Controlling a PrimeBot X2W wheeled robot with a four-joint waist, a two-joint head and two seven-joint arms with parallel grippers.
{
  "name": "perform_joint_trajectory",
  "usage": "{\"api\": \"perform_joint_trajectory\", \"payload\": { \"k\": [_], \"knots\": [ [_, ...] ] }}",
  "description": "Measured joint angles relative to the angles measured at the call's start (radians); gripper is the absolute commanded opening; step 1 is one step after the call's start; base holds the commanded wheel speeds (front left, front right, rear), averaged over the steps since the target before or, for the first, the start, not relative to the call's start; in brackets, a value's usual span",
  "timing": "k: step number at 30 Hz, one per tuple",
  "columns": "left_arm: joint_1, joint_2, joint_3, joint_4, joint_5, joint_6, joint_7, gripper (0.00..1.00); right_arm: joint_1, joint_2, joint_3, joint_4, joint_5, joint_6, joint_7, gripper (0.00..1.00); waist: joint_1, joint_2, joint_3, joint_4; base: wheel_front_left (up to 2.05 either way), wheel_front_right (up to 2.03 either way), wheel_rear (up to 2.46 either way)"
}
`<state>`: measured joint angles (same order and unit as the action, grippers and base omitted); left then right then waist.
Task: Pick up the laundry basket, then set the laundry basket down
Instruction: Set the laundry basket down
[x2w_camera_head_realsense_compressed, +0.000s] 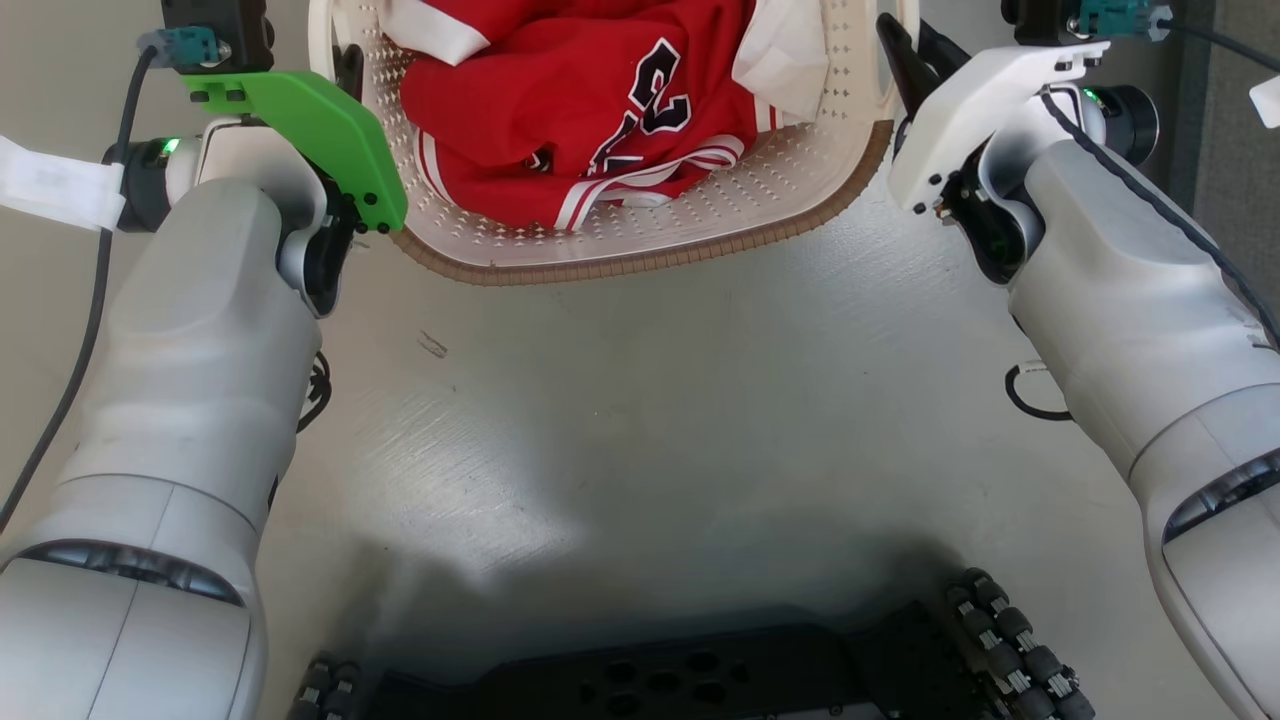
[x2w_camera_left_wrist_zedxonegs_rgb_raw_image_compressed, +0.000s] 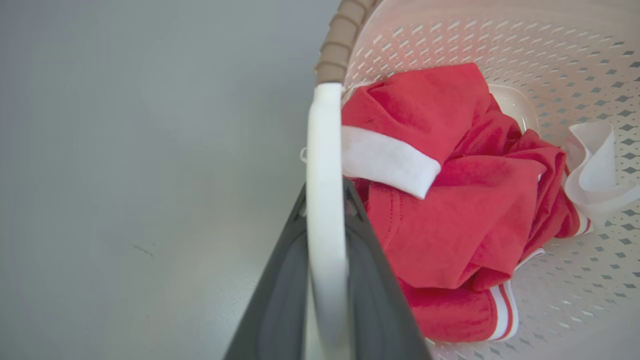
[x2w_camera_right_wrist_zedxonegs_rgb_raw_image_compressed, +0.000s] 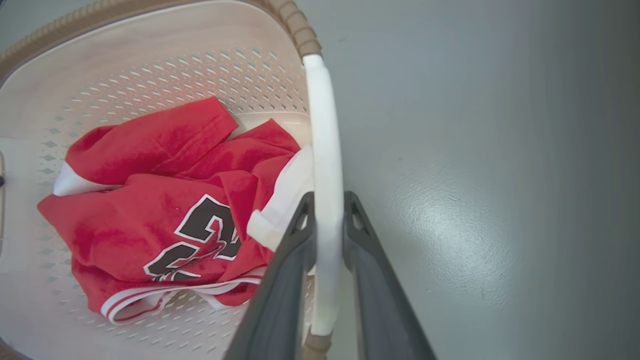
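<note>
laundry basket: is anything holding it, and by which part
The laundry basket, by its white side handles: left gripper shut on one, right gripper on the other.

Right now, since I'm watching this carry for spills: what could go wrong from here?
1. The left hand and right hand each pinch a thin white handle of the laundry basket; a slip on either side could tip it.
2. The red jersey lies loose inside and could slide out on a tilt.
3. Its white trim sits beside the right hand and might snag.
</note>
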<state>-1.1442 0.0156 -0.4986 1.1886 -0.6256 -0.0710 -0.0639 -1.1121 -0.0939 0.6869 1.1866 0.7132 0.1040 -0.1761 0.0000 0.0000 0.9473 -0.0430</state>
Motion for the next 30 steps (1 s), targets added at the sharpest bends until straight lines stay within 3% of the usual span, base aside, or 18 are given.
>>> {"api": "perform_joint_trajectory", "payload": {
  "k": [23,24,25,26,30],
  "knots": [
    [-0.023,0.0,0.002,0.035,-0.001,-0.019,-0.012,0.0,-0.026,0.012,0.0,0.022,0.002,0.01,-0.005,0.0,0.0,0.0,0.01,-0.003,0.0,0.0,0.0],
    [-0.023,0.0,0.004,0.035,-0.002,-0.022,-0.015,0.1,-0.027,0.012,0.002,0.023,0.002,0.01,-0.005,0.0,0.0,0.0,0.01,-0.003,0.0,0.0,0.0],
    [-0.023,-0.002,0.008,0.035,-0.004,-0.026,-0.018,0.8,-0.027,0.012,0.004,0.023,0.002,0.01,-0.008,1.0,0.0,0.0,0.01,-0.002,0.0,0.0,0.0],
    [-0.023,-0.002,0.007,0.036,-0.005,-0.027,-0.017,1.0,-0.027,0.012,0.008,0.023,0.002,0.011,-0.008,1.0,0.0,0.0,0.01,-0.002,0.0,0.0,0.0],
    [-0.025,0.021,0.006,0.043,-0.005,-0.028,-0.027,1.0,-0.027,-0.007,0.024,0.028,-0.002,0.01,-0.01,1.0,0.0,0.0,0.009,-0.001,0.0,0.0,0.0]
  ]
}}
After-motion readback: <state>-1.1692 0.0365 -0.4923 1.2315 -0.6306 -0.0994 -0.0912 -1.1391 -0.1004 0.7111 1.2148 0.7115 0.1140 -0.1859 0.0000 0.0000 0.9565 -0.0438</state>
